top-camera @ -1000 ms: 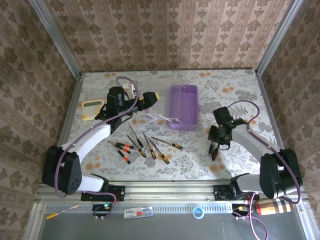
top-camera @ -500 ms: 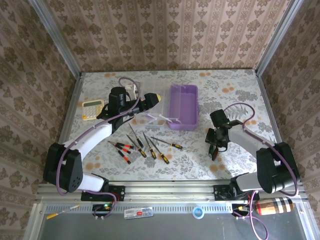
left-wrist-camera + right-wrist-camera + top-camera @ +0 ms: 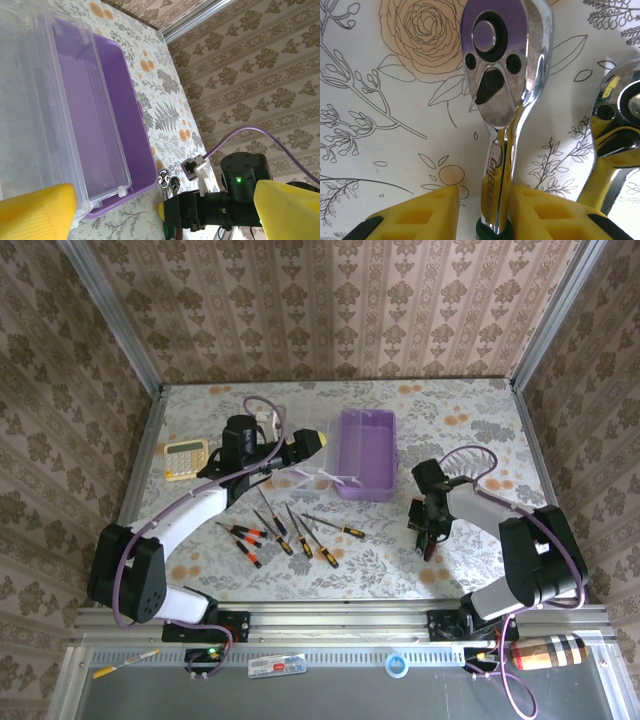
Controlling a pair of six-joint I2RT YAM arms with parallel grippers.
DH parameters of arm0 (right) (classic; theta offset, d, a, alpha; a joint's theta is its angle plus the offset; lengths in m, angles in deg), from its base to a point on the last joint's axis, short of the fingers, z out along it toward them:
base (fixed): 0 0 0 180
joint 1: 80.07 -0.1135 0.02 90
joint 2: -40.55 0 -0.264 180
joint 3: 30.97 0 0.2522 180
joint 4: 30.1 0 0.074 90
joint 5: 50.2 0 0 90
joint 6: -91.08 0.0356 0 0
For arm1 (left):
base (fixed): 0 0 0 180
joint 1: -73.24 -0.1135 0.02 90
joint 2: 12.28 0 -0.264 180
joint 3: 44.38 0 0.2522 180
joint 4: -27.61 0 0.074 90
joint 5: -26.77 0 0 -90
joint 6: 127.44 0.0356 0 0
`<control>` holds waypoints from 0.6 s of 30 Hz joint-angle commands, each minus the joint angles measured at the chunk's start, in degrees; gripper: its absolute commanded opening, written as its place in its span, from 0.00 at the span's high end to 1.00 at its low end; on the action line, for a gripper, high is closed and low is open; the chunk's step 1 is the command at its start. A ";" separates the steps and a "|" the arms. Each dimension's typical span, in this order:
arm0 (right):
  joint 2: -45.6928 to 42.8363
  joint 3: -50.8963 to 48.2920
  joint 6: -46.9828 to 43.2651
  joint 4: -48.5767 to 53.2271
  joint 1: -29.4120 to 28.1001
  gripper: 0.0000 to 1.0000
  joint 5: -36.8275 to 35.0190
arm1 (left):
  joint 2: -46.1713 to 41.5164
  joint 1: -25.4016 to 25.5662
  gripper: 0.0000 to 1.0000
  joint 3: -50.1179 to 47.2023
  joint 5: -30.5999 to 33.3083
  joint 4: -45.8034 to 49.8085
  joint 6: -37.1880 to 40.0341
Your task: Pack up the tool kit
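Note:
The purple box [image 3: 365, 453] of the tool kit stands open at mid table, also seen in the left wrist view [image 3: 120, 125]. A clear tray [image 3: 305, 477] lies against its left side [image 3: 35, 110]. My left gripper [image 3: 305, 445] hovers open above that tray [image 3: 160, 212], holding nothing. Several black-orange screwdrivers [image 3: 285, 530] lie in front. My right gripper [image 3: 425, 525] is low over two chrome ratchet wrenches [image 3: 170, 180]. Its fingers [image 3: 484, 197] straddle one wrench's shaft [image 3: 502, 165]. The right pad touches it and a gap shows at the left pad. A red handle [image 3: 428, 548] sticks out below.
A yellow calculator [image 3: 185, 457] lies at the left edge of the table. A second ratchet wrench [image 3: 617, 130] lies close to the right of the straddled one. Wallpapered walls close in the table on three sides.
My right gripper has come down a little, low over the wrenches. The left gripper has edged slightly right above the clear tray.

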 commanded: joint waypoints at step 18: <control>-0.33 3.68 -0.79 -0.74 -1.68 0.86 0.16 | -0.59 -0.02 0.06 2.76 0.68 4.16 2.88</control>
